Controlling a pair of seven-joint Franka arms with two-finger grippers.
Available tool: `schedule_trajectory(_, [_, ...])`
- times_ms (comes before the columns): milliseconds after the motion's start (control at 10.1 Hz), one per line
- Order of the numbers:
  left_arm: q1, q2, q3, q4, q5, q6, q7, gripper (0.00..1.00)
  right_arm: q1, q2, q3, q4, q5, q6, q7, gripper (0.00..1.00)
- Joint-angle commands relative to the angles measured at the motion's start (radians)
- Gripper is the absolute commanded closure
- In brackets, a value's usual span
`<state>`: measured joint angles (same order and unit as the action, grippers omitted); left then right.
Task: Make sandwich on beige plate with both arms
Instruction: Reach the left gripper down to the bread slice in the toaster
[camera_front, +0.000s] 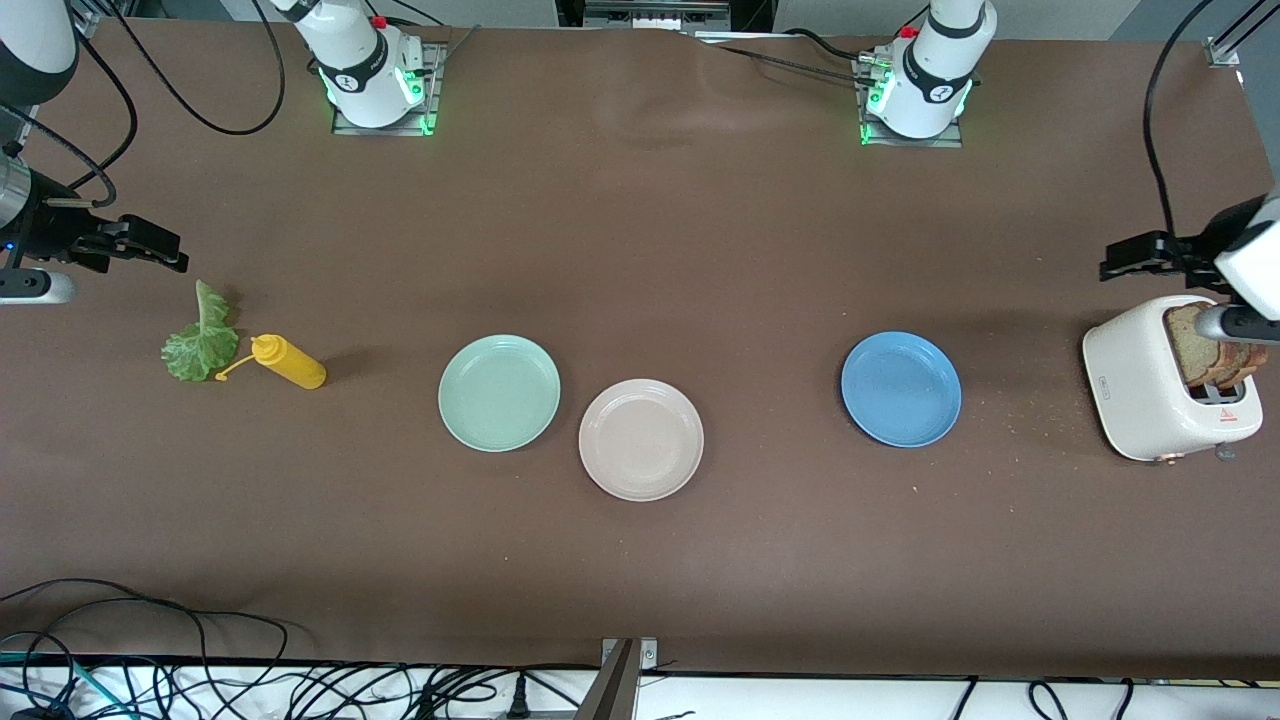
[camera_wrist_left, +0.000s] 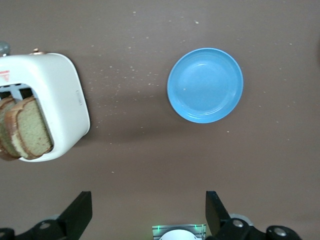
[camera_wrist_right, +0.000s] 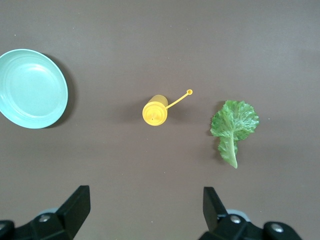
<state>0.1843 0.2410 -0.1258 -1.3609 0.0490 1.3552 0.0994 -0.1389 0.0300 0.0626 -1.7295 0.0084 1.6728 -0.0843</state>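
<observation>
We are seeing the beige plate (camera_front: 641, 440) sitting bare near the middle of the table, touching or just beside the mint-green plate (camera_front: 499, 392), with the blue plate (camera_front: 901, 389) well apart toward the left arm's end. The bread slices (camera_front: 1205, 345) are standing in the white toaster (camera_front: 1150, 385), partly hidden by the left arm's wrist in the front view, so we cannot count them there; the left wrist view is showing at least two (camera_wrist_left: 25, 131). The lettuce leaf (camera_front: 203, 335) is lying beside the yellow squeeze bottle (camera_front: 290, 362). The left gripper (camera_front: 1140, 256) is hanging beside the toaster, jaws spread wide and empty. The right gripper (camera_front: 150, 245) is hovering near the leaf, jaws likewise wide and empty, its arm cut off at the edge
</observation>
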Motion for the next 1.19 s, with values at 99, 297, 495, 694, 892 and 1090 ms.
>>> schedule_trajectory(99, [0.065, 0.17, 0.035, 0.034, 0.121, 0.012, 0.006, 0.0, -0.019, 0.021, -0.033, 0.025, -0.016, -0.009, 0.0, 0.0])
schedule_trajectory(297, [0.11, 0.175, 0.035, 0.031, 0.14, 0.065, 0.002, 0.0, -0.019, 0.054, -0.078, 0.025, -0.057, -0.004, -0.005, 0.0])
schedule_trajectory(495, [0.165, 0.178, 0.035, 0.019, 0.14, 0.133, 0.019, 0.0, -0.019, 0.056, -0.087, 0.025, -0.059, -0.008, -0.008, 0.0])
schedule_trajectory(694, [0.173, 0.19, 0.035, 0.007, 0.141, 0.134, 0.04, 0.0, -0.024, 0.057, -0.089, 0.025, -0.061, -0.008, -0.008, 0.0])
schedule_trajectory(892, [0.195, 0.19, 0.035, -0.042, 0.141, 0.194, 0.045, 0.0, -0.024, 0.057, -0.089, 0.024, -0.061, -0.012, -0.008, 0.0])
schedule_trajectory(1090, [0.219, 0.187, 0.035, -0.098, 0.141, 0.263, 0.071, 0.0, -0.025, 0.056, -0.089, 0.024, -0.062, -0.015, -0.009, 0.0])
